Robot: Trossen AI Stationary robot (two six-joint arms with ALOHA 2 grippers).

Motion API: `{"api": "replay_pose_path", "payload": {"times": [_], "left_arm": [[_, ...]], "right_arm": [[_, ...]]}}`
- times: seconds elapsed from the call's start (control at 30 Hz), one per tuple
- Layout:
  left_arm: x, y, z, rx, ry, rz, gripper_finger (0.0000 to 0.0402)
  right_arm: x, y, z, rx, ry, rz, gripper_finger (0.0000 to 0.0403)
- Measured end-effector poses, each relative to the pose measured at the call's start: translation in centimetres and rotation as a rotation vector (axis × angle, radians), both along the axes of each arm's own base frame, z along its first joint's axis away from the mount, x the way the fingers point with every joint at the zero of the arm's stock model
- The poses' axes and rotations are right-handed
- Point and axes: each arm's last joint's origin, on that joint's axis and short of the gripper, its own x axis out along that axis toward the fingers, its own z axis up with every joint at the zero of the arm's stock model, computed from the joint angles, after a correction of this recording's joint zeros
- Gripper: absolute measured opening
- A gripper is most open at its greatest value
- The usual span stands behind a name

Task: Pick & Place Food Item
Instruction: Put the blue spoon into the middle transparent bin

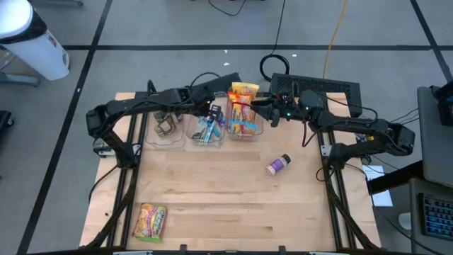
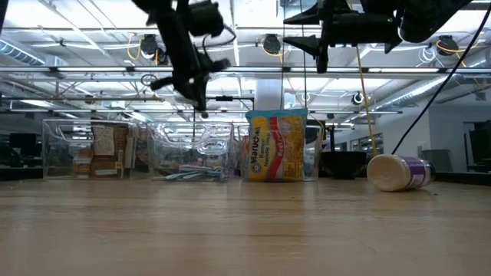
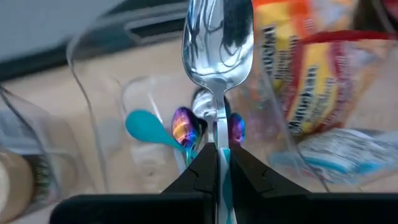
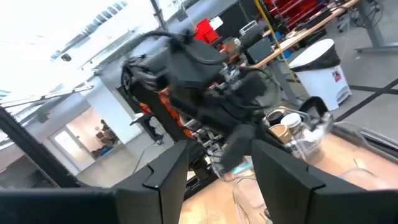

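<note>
The left gripper (image 3: pixel 219 163) pinches a shiny spoon (image 3: pixel 219 43) over the middle clear bin (image 1: pixel 207 136). Next, I think, it must lower and let go. The right gripper (image 4: pixel 217 163) waits spread apart above the noodle packet (image 1: pixel 244 106).

Table (image 1: pixel 212 205): pale wood planks, matt, visible grain. Spoon (image 3: pixel 217 43) in left gripper (image 3: pixel 219 163): polished metal, mirror-glossy — reflects the room. Gripper fingers (image 3: pixel 200 171) matt black plastic, same on right gripper (image 4: pixel 214 168). Bins (image 2: pixel 192 149): clear hard plastic, smooth, glare on the walls. Middle bin utensils (image 3: pixel 180 127): one teal plastic, others with an iridescent metallic sheen. Noodle packs (image 2: pixel 276 146): glossy printed plastic film, crinkled. Snack bag (image 1: pixel 149 221) at the table's near edge — shiny film too. Small bottle (image 2: pixel 397 171) on its side: smooth plastic, purple label, black cap. Arms (image 1: pixel 141 106): dark matt casing
</note>
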Motion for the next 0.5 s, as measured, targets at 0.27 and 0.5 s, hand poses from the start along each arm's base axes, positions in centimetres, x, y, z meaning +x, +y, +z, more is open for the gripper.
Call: {"api": "replay_pose_path", "payload": {"times": [0.27, 0.5], "left_arm": [[-0.3, 0.6, -3.7, -0.09, -0.114, 0.107, 0.002], [1.1, 1.0, -6.2, -0.15, -0.127, 0.137, 0.002]], "right_arm": [[0.0, -0.1, -0.8, -0.058, 0.084, 0.016, 0.0168], [0.0, -0.1, -1.8, -0.076, 0.19, 0.018, 0.0169]]}}
